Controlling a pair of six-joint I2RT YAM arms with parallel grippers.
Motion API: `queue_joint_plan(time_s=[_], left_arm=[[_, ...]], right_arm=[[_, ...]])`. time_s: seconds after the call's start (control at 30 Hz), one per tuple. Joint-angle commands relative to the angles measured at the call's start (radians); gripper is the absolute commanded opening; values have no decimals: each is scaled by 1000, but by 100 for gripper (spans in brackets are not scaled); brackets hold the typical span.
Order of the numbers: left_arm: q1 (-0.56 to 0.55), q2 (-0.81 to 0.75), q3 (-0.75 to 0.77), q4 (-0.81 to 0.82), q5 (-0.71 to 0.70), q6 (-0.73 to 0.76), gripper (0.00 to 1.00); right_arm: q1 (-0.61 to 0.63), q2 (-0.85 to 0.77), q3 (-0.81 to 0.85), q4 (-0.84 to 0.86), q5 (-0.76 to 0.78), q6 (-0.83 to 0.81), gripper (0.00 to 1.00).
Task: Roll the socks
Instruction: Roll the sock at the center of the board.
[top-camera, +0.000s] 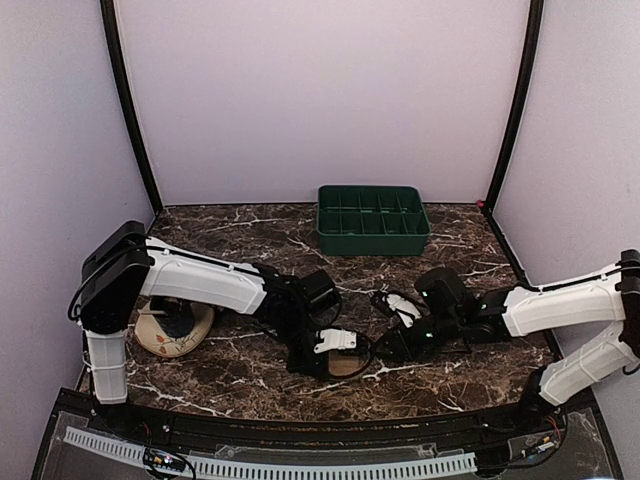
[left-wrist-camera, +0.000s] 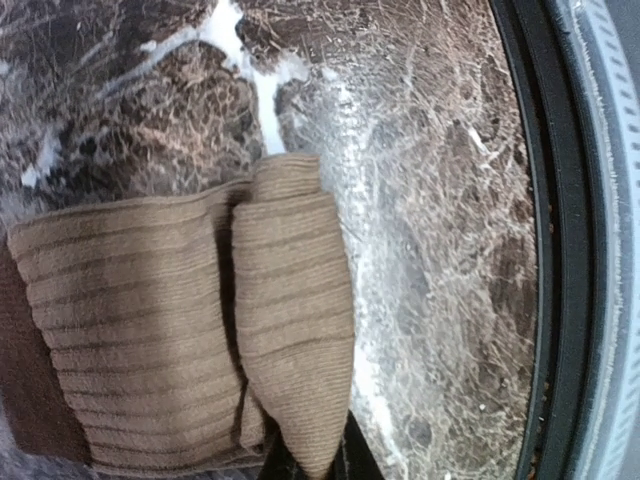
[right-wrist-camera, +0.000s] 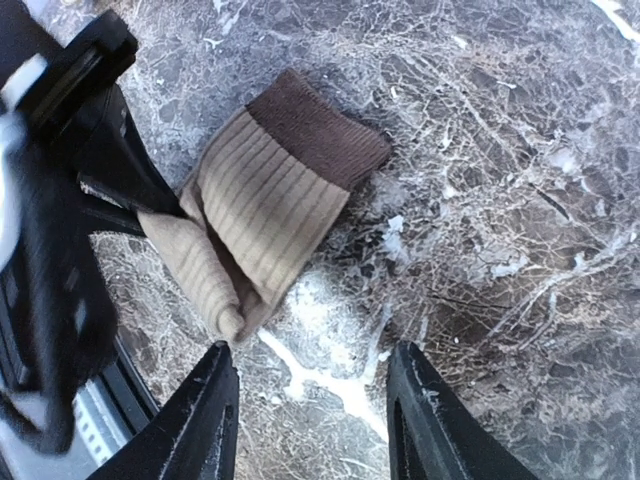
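1. There is one sock (right-wrist-camera: 265, 205) to see. It is tan with a dark brown top. It lies folded on the brown marble table (top-camera: 220, 378), near the front edge, between the two grippers.
2. There are two arms, each with one gripper.
3. The left gripper (right-wrist-camera: 160, 205) is closed and pinches the folded end of the sock.
4. The right gripper (right-wrist-camera: 315, 400) is just beside the sock. Its jaws are apart, with only bare table between them.
5. There is one green tray (top-camera: 372, 241) with many little boxes. It sits at the back, well away from the sock.
6. There is one round cream dish (top-camera: 160, 345) at the left. The left arm hides part of it.
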Motion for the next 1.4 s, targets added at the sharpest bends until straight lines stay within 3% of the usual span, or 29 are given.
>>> queue_joint_plan(time_s=[0.0,0.5,0.8,1.37], left_arm=[[47,24,40,-118,142,-22,0],[154,141,158,-227,340,-20,0],[173,170,181,-255,391,-17,0],[184,192,188,-274,423,-14,0]], right_arm=[[60,-32,-16,37,154,-20,46],[323,8,19,17,452,-139,46],[475,146,116,-12,587,-278,46],[490,300,191,27,665,-498,48]])
